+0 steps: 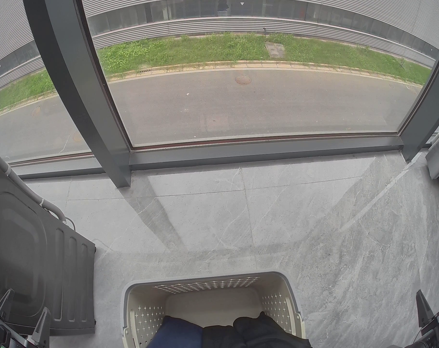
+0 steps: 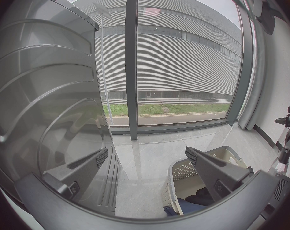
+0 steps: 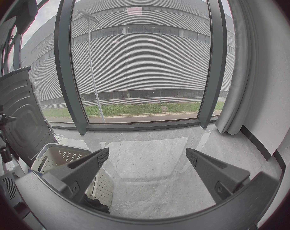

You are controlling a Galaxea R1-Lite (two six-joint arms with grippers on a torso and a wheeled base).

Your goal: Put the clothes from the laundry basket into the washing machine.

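Left end effector, right end effector: wide-open, empty | clothes between them in basket

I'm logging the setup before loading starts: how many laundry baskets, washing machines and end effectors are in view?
Laundry basket: 1
Washing machine: 1
End effectors: 2, left end effector and right end effector
Total: 4

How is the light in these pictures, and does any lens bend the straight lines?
Head view: soft daylight comes through the window; the grey post leaves a dim streak on the glossy floor; lines bow slightly. Left wrist view: strong fisheye, dark corners; the washing machine seems to bulge. Right wrist view: same fisheye; the floor mirrors the pale window.
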